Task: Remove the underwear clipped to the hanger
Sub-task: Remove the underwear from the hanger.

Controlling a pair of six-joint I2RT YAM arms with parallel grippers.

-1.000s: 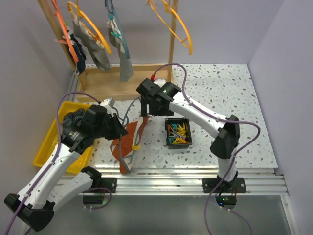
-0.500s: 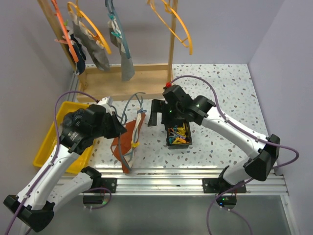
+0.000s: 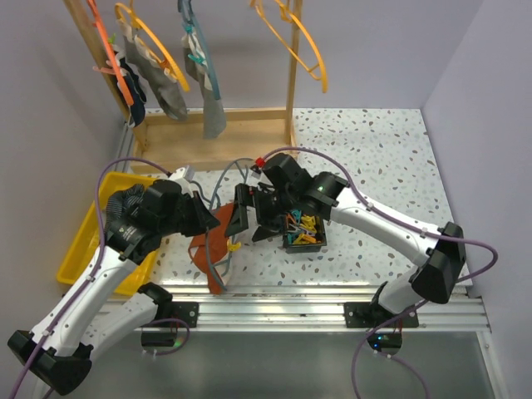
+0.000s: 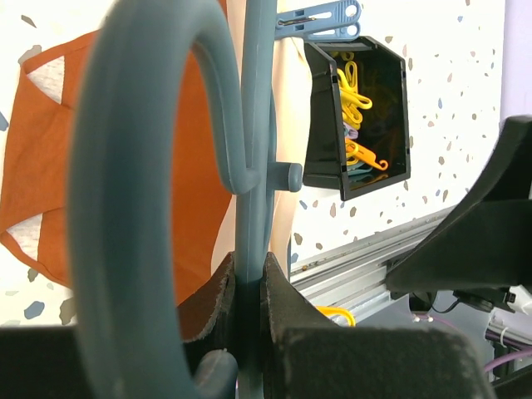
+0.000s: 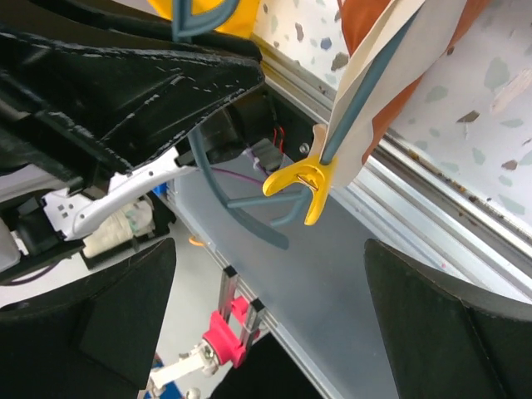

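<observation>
My left gripper (image 3: 208, 219) is shut on the stem of a grey-blue hanger (image 4: 249, 158) and holds it low over the table. A rust-brown underwear (image 3: 208, 245) with light trim hangs from that hanger. It fills the left of the left wrist view (image 4: 50, 191). A yellow clip (image 5: 303, 179) pins its light edge to the hanger arm (image 5: 370, 87); a blue clip (image 4: 324, 15) sits further along. My right gripper (image 3: 252, 223) is wide open and empty beside the hanger, its fingers (image 5: 108, 324) either side of and short of the yellow clip.
A black box (image 3: 302, 226) of loose coloured clips stands just right of the hanger. A yellow bin (image 3: 83, 241) lies at the left. A wooden rack (image 3: 291, 83) at the back carries orange hangers (image 3: 295, 37) and more grey and navy underwear (image 3: 166, 87).
My right arm has swung from the back, over the black box, and left to the hanger, its gripper open. The left gripper and hanger have hardly moved.
</observation>
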